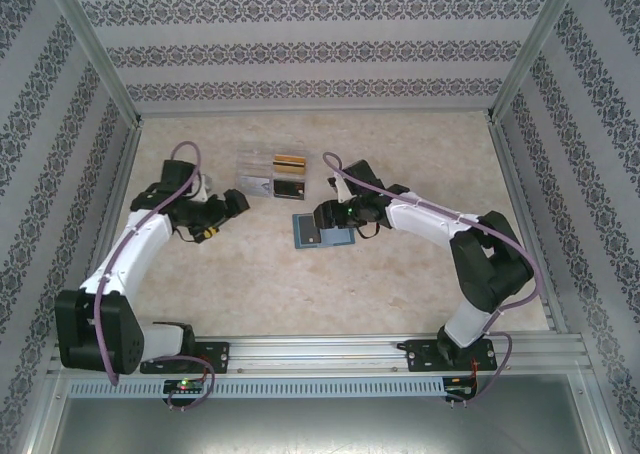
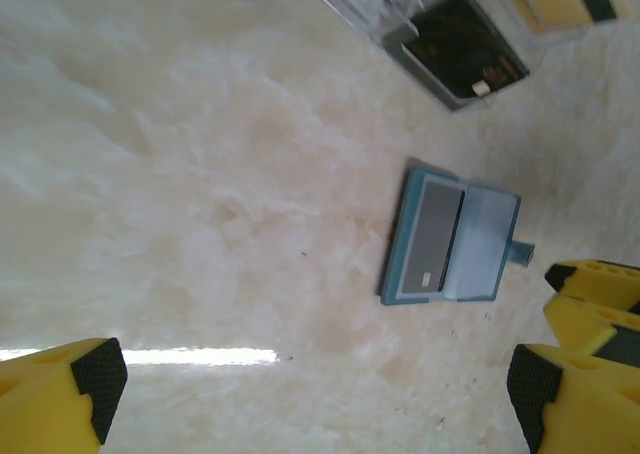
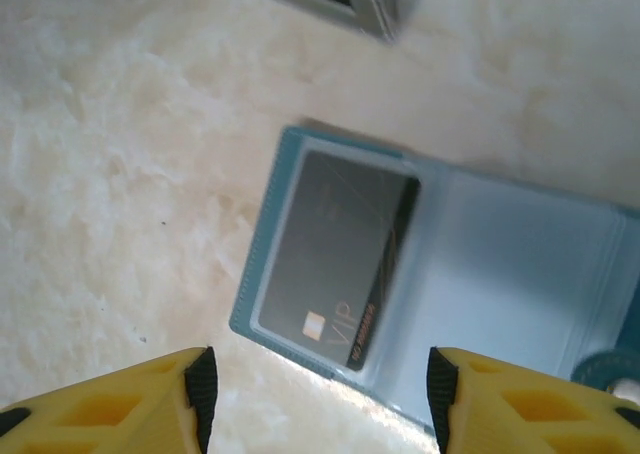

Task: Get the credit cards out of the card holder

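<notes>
With the card holder [image 3: 520,274] lying open in the middle of the table [image 1: 250,274], the right gripper [image 3: 318,394] (spread and empty, like the left gripper [image 2: 312,384]) should pinch only the exposed edge of the grey card [image 3: 335,254].

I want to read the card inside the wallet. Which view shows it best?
The right wrist view: the grey card is large there, with VIP lettering legible inside the card holder. The left wrist view shows it smaller and plain. In the top view it is too small to tell.
</notes>
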You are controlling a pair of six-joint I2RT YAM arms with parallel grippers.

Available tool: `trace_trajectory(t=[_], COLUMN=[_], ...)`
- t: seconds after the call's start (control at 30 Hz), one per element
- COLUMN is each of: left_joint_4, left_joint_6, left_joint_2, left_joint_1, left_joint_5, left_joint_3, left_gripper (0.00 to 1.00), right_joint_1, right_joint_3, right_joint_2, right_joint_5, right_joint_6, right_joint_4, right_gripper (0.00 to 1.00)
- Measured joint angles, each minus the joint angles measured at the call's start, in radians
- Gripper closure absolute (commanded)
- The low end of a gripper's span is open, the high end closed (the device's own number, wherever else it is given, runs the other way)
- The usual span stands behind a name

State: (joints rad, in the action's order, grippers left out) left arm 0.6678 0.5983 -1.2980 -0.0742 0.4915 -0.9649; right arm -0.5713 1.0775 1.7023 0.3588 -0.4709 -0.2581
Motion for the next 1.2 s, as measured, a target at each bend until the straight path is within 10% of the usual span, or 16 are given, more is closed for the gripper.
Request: trace_trajectory(t=[0.37, 0.5, 0.87, 1.2], left_joint_4=[-0.154, -0.196, -0.259, -0.265], left_joint_6=[0.177, 0.219, 0.257, 0.263], left_joint_2=[-0.237, -0.328, -0.507, -0.567], left_joint_1=[-0.292, -0.351, -0.426, -0.430], left_joint_5=[-0.117, -0.130, -0.134, -0.153], left_joint_3=[-0.092, -0.136, -0.227, -0.243], left_gripper=[0.17, 0.38, 0.68, 0.75], right_joint_1=[0.007, 0.007, 0.013, 0.013], right_joint_3=[0.005, 0.005, -0.006, -0.007], right_joint_2=[0.074, 0.088, 0.109, 0.160], right_joint_5=[0.042, 0.040, 0.012, 0.013], right_joint_6=[-0.137, -0.160, -0.182, -0.182], right_joint_4=[0.039, 0.055, 0.089, 0.095], right_gripper=[0.61, 0.72, 0.76, 0.77])
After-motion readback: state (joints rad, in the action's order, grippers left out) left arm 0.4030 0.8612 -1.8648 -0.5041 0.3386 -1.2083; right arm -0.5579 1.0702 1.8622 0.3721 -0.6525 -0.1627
